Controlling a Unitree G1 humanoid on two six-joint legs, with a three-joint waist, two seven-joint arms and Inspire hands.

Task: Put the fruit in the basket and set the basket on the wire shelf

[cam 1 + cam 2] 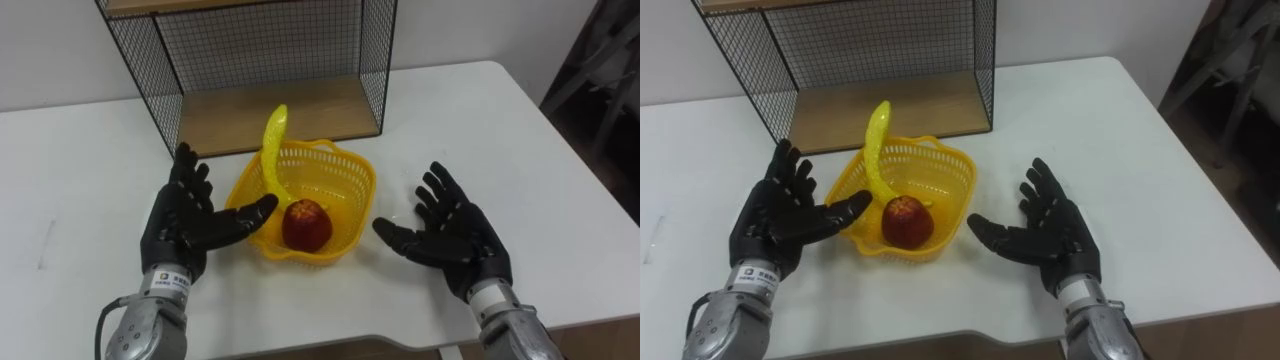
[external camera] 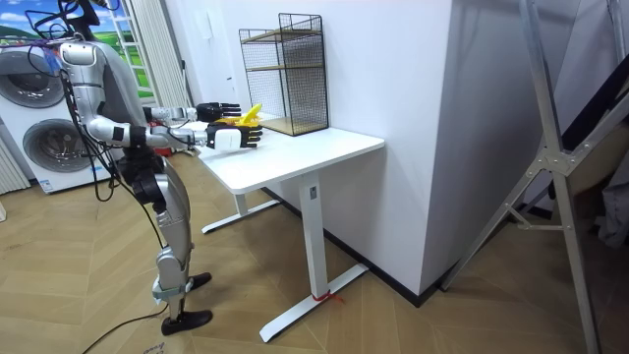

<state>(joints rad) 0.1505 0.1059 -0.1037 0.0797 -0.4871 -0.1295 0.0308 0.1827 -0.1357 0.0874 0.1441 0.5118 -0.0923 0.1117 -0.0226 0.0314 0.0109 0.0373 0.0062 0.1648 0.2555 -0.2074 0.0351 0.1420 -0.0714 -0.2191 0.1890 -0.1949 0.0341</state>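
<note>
Okay, basket (image 1: pixel 362 180) is sitting between left hand (image 1: pixel 183 222) and right hand (image 1: pixel 462 238), fingers spread, empty; left thumb nearer; shelf (image 1: pixel 270 45) is lying past fingertips.

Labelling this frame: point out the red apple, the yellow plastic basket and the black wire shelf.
red apple (image 1: pixel 308 224), left eye view, centre.
yellow plastic basket (image 1: pixel 360 195), left eye view, right wall.
black wire shelf (image 1: pixel 290 110), left eye view, wooden base board.
</note>
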